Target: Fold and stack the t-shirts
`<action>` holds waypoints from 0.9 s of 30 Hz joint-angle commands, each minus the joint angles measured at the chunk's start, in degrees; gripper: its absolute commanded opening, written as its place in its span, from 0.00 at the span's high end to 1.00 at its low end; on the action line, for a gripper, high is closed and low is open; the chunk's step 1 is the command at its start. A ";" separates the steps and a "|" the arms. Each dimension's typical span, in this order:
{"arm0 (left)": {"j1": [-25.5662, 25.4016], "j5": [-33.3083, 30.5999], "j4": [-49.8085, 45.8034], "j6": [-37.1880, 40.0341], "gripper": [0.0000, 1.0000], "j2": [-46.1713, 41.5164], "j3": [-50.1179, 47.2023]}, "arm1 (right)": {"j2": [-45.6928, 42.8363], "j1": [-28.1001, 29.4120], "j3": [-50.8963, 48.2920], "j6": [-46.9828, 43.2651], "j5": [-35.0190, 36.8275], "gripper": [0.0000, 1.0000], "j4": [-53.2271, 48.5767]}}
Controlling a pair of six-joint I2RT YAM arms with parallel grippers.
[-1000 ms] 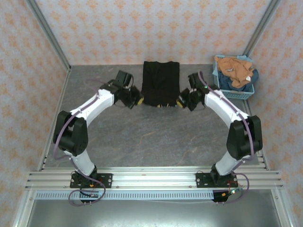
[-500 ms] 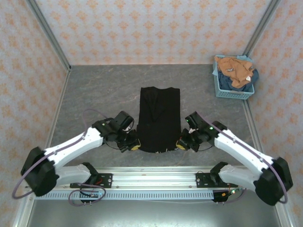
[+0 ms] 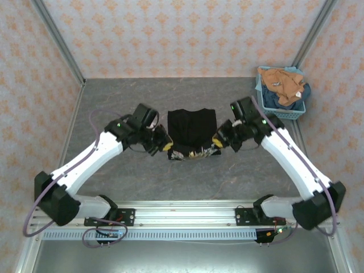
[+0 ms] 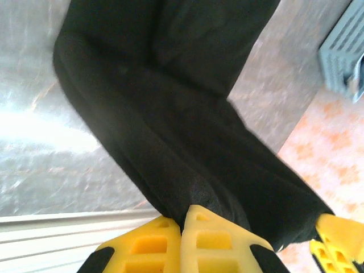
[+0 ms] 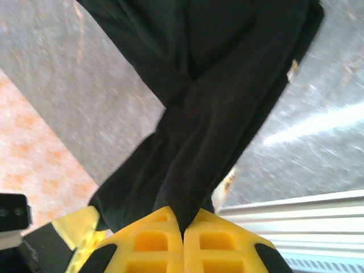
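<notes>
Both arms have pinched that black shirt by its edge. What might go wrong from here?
1. The left tool and right tool each grip only a small bit of the black cloth t-shirt. A corner might slip out, dropping the fold crooked.
2. In the wrist views the cloth hangs twisted and bunched, so it may land creased.
3. The right arm works near the light blue plastic mesh basket; a wide swing might nudge it.
</notes>
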 commanded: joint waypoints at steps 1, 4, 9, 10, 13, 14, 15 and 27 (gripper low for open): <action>4.84 1.59 -2.04 -1.09 0.96 6.16 7.83 | 7.18 -3.56 5.97 0.55 -2.19 1.00 2.91; 9.26 2.73 -0.63 -0.69 0.95 15.54 15.53 | 16.50 -7.19 11.73 1.57 -1.99 1.00 7.74; 13.99 3.19 -2.54 1.07 0.97 37.55 34.05 | 38.91 -10.06 30.90 -0.82 -2.25 1.00 10.43; 14.42 3.14 -2.60 1.06 0.95 41.89 37.91 | 43.99 -10.27 36.11 -2.19 -1.18 1.00 9.69; 15.87 1.80 -3.15 2.87 0.76 53.13 49.83 | 58.20 -11.07 52.84 -5.90 0.29 0.89 3.76; 16.44 0.94 -2.67 3.98 0.69 55.85 53.45 | 62.33 -11.33 57.70 -6.75 1.31 0.80 1.97; 16.90 0.23 -2.27 4.70 0.61 57.50 56.18 | 64.82 -11.44 60.98 -7.59 1.85 0.73 1.36; 11.47 -6.51 7.07 5.39 0.46 25.63 25.32 | 46.73 -12.23 44.43 -16.49 9.15 0.54 2.71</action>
